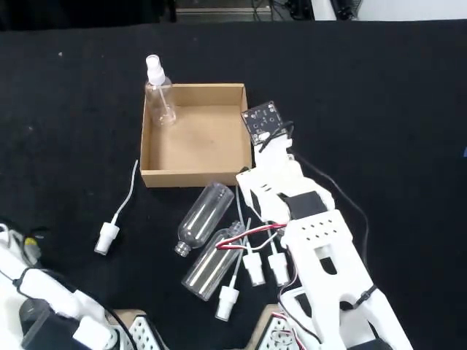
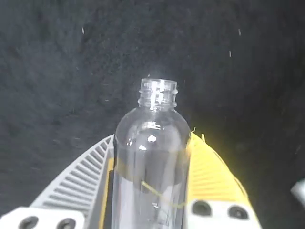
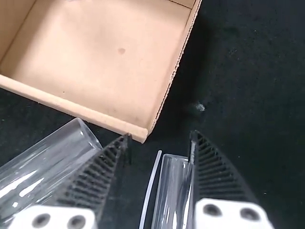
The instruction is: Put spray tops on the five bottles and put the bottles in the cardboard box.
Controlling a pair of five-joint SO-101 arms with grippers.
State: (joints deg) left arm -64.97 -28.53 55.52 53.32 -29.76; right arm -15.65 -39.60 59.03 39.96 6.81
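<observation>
Bottles are sitting in several spots. A capped bottle (image 1: pixel 160 98) is standing in the far left corner of the cardboard box (image 1: pixel 193 177), which is resting mid-bench (image 1: pixel 379 87) toward the far edge. One bare bottle (image 1: pixel 204 217) and a second bare bottle (image 1: pixel 214 268) are lying on their sides between the box and the near edge, just beside a cluster of spray tops (image 1: pixel 254 268). A lone spray top (image 1: pixel 108 237) is lying toward the left edge.

The left tool (image 2: pixel 153 137), down at the near left corner, is gripping an open-necked bottle (image 2: pixel 150 162) around its body. The right tool (image 3: pixel 161 137) is hanging just off the box's near right corner with its jaws standing apart. A clear cylinder (image 3: pixel 174 191) is lying against one jaw beside a thin dip tube (image 3: pixel 150 186); it is probably the fifth bottle, though the view is too tight to be sure.

The risk is lying in that crowding. Closing here could be pinching the dip tube along with the cylinder and kinking it, or squeezing the round wall off-centre so it is squirting out and rolling. A low sweep could also be knocking the bare bottles rolling or shoving the box.
</observation>
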